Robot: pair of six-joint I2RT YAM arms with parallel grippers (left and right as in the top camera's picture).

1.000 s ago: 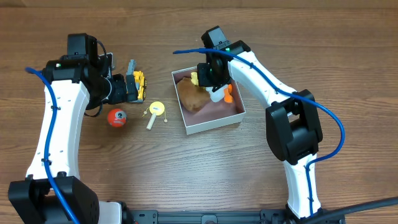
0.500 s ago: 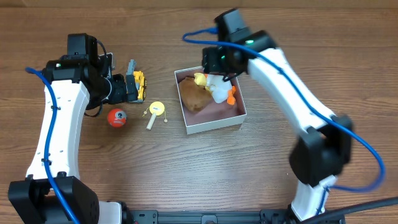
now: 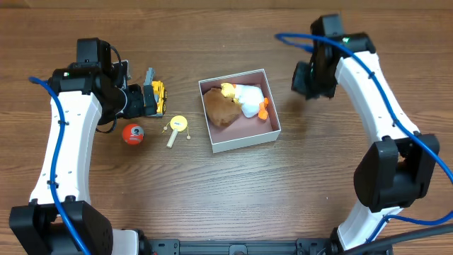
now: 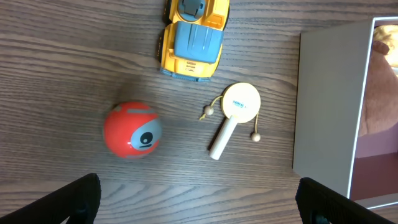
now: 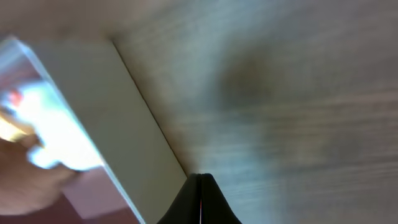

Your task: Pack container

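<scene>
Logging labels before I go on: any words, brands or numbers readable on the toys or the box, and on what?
On the yellow hand drum: a small blue print on its face, too small to read.
On the red ball, the yellow truck and the container: no text visible.

Brown wood-grain tabletop [image 3: 212, 205].

Left half: three loose toys, none touching.
- Yellow truck [image 4: 193, 37], blue-grey cab, black wheels. Farthest up of the three.
- Red ball [image 4: 132, 129], grey patch with a black dot like an eye. Down and left of the truck.
- Small rattle drum [image 4: 239, 102], pale yellow disc on a pale stick, one bead on a string at each side. Lies tilted, disc end uppermost, between ball and container [image 3: 244, 142], apart from both.

Inside the container: brown plush [image 3: 219, 110] toward the left wall; white plush [image 3: 249, 99] with yellow head and orange parts, pressed against its right side.
</scene>
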